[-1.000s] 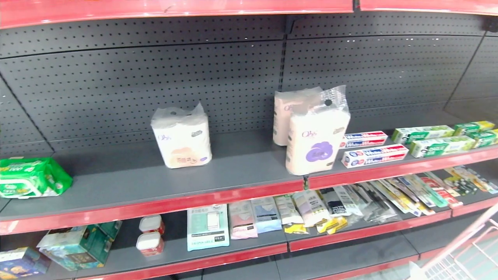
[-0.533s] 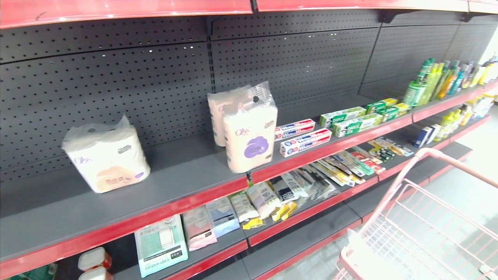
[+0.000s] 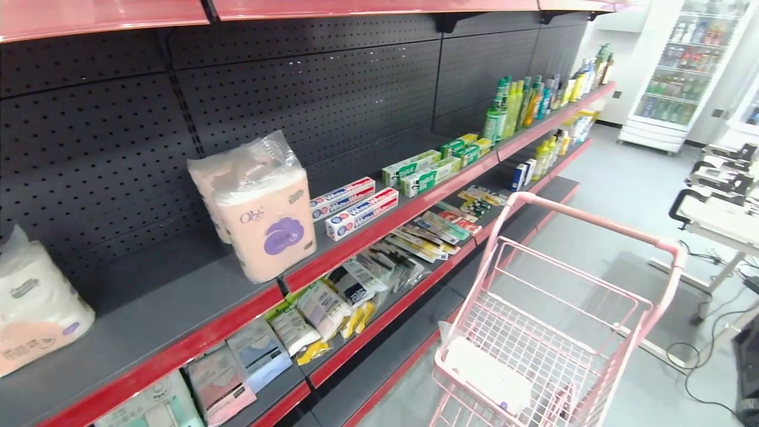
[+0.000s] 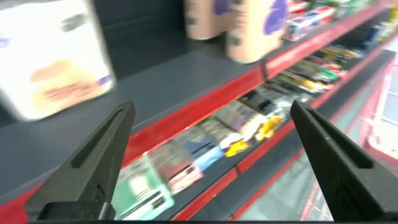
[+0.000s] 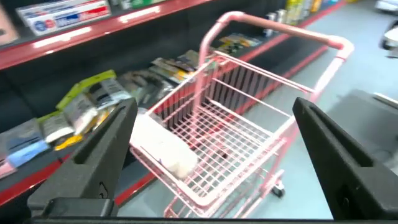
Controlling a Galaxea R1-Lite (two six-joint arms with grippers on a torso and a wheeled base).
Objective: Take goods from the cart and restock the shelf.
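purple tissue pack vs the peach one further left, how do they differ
The purple pack is tall and beige; the peach pack is squat and white. The purple pack stands at the shelf's front edge with another pack right behind it; the peach pack stands alone, farther back. Both are plastic-wrapped on the same shelf.

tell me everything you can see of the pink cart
The pink cart is a wire-grid basket on a tubular frame, metal by its look, with a rounded handle bar on top. It stands upright on the grey floor in the aisle, close beside the shelf; whether they touch cannot be told. A white pack lies in its basket.
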